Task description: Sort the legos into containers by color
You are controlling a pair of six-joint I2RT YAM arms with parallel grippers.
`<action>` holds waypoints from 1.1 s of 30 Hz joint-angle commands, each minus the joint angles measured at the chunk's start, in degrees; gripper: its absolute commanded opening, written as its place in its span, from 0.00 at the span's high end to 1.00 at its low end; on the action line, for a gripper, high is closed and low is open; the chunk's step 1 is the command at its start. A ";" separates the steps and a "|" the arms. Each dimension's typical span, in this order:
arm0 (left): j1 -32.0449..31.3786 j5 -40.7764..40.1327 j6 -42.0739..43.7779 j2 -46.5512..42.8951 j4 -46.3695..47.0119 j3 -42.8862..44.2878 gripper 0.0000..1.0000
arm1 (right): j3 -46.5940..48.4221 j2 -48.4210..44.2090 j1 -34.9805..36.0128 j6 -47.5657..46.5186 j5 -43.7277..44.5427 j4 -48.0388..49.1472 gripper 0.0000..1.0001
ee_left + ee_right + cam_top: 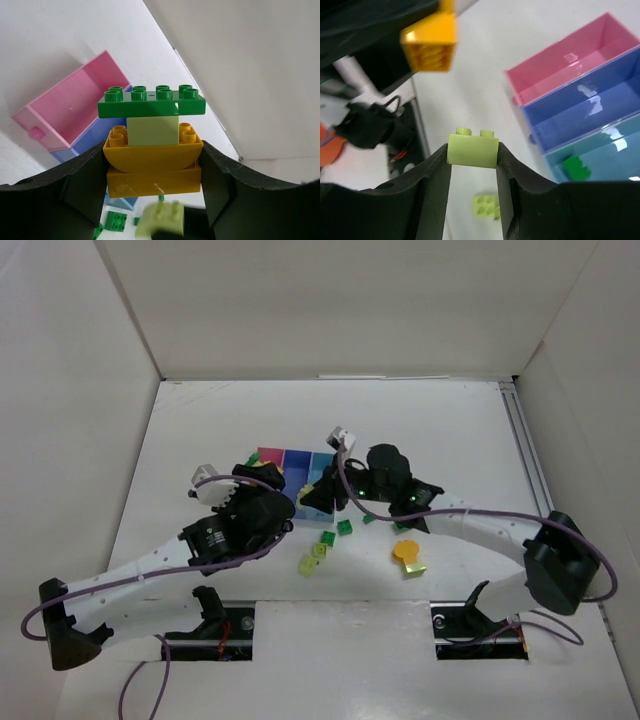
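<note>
Nearest the arm bases, about eight loose legos [345,527] dot the tabletop [200,440]: three lime, four green, one yellow disc [405,551]. Next up, the right gripper [473,152] pinches a single lime brick [471,147] just off the light-blue end of the row. The left gripper [152,172] clamps a four-piece stack [152,107] by the pink end. Farthest, three joined bins: pink bin [580,60], purple-blue bin [580,112], light-blue bin [612,150], that last holding one green brick [576,167]. The right arm looks closer to light blue, the left to pink.

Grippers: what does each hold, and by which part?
Left gripper clamps a brick stack by its orange-yellow base's sides; right gripper clamps a lime brick by its side faces.
</note>
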 commanded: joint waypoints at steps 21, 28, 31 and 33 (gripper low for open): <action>0.81 2.06 -1.99 -1.69 -7.83 1.61 0.66 | 21.32 26.99 0.42 -13.08 12.37 -4.71 0.45; 0.81 3.73 -1.38 -2.21 -5.65 2.14 0.66 | 17.47 20.42 0.42 -17.56 6.03 -5.24 0.28; 0.81 4.79 1.24 -3.44 -3.01 1.62 0.66 | 12.39 15.49 0.42 -17.57 2.79 -2.87 0.28; 0.81 6.62 5.28 -4.23 0.50 1.61 0.66 | 9.47 9.52 0.42 -17.57 -0.28 -0.06 0.28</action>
